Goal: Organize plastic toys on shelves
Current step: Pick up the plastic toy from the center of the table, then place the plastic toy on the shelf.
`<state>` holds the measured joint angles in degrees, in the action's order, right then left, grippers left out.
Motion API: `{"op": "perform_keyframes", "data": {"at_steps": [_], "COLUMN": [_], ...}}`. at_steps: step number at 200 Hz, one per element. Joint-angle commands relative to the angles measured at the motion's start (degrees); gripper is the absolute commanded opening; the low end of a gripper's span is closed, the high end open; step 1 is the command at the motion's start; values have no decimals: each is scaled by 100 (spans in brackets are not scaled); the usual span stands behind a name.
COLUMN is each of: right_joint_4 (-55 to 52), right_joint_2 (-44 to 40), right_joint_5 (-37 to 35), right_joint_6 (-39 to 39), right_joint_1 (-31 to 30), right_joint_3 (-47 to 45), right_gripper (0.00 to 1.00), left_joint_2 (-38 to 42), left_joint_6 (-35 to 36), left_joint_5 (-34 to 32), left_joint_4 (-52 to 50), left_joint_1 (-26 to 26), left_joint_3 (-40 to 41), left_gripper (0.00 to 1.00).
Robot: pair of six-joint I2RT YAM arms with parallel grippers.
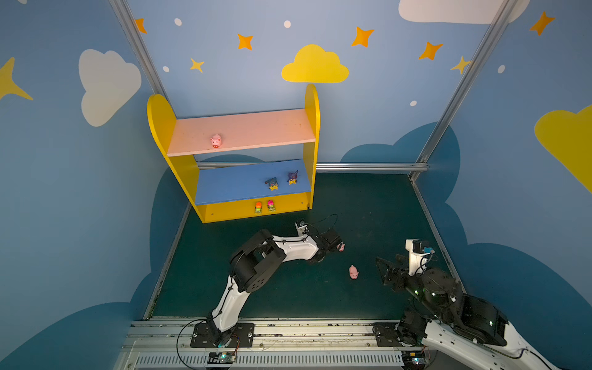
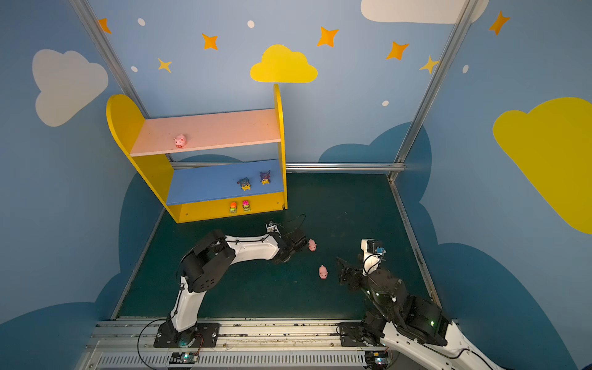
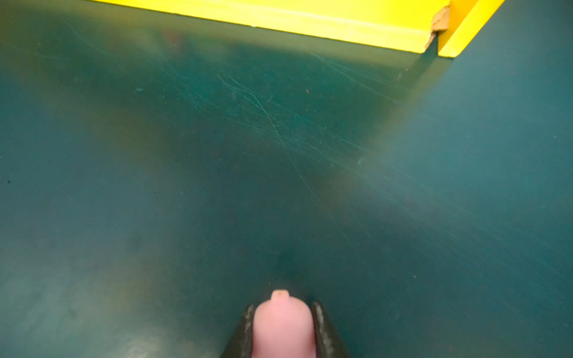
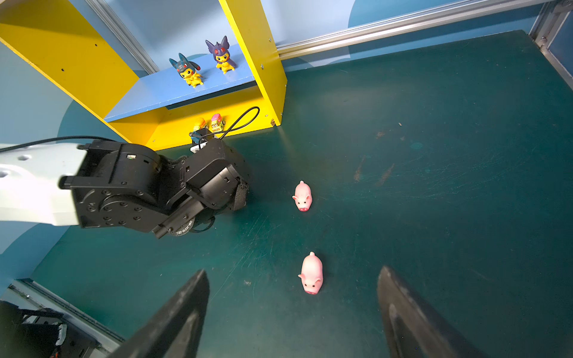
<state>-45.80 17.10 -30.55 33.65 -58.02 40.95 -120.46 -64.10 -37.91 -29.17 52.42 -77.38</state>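
In the left wrist view my left gripper [image 3: 282, 307] is shut on a pink pig [image 3: 283, 328], low over the green floor near the shelves' [image 1: 160, 128] yellow base. Two more pink pigs lie on the floor. One [image 1: 341, 246] is just right of the left wrist, and the other [image 4: 311, 272] lies ahead of my open right gripper [image 4: 293, 271], between the lines of its fingers. Another pig [image 1: 216, 141] stands on the pink upper board. Two yellow figures [image 1: 272, 183] [image 1: 292, 177] stand on the blue board, and two green cars [image 1: 258, 207] [image 1: 271, 205] stand on the base.
Blue painted walls with metal rails [image 1: 368, 166] close in the green floor [image 1: 368, 208] at the back and sides. The shelves stand in the back left corner. The arms' mounting rail [image 1: 288, 333] runs along the front edge.
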Motion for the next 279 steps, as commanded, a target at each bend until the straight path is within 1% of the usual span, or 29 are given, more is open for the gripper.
{"op": "perform_keyframes", "data": {"at_steps": [1,38,54,66,85,102,138,173,194,226,249,266,279], "right_joint_4": [2,147,265,357,509,653,954,1223,1361,1571,1652,1645,1671], "right_joint_2": [29,221,350,457,635,793,1162,1572,1830,2176,2426,2585,2664], "right_joint_5": [-74,-32,8,46,105,150,224,260,277,320,347,339,314], "right_joint_6": [-29,-102,-129,-147,-172,-194,-276,-426,-503,-594,-657,-701,-726], "right_joint_1": [-25,-21,-24,-25,-25,-23,-24,-25,-26,-25,-25,-25,-16], "right_joint_3": [139,209,221,242,285,326,461,713,891,1101,1284,1425,1483], "right_gripper": [84,84,84,84,84,84,84,84,84,84,84,84,84], "left_joint_2": [-95,375,757,1094,1581,1903,2309,2663,2663,2344,1910,1450,1117], "left_joint_6": [315,823,1040,1184,1407,1608,2093,2812,3265,3831,4186,4438,4627], "left_joint_5": [292,374,319,243,93,-35,-165,-541,-430,-228,16,204,353], "left_joint_4": [-680,-1578,-2005,-2271,-2789,-3305,-4210,-4438,-4661,-5021,-5302,-5547,-5655], "left_joint_1": [-67,-70,-67,-66,-75,-83,-151,-291,-616,-1095,-1467,-1713,-1891], "left_joint_3": [0,-186,-260,-294,-492,-866,-1849,-2765,-3564,-4961,-6215,-7349,-8049], "left_gripper": [28,26,26,28,28,28,27,27,27,26,27,27,29]}}
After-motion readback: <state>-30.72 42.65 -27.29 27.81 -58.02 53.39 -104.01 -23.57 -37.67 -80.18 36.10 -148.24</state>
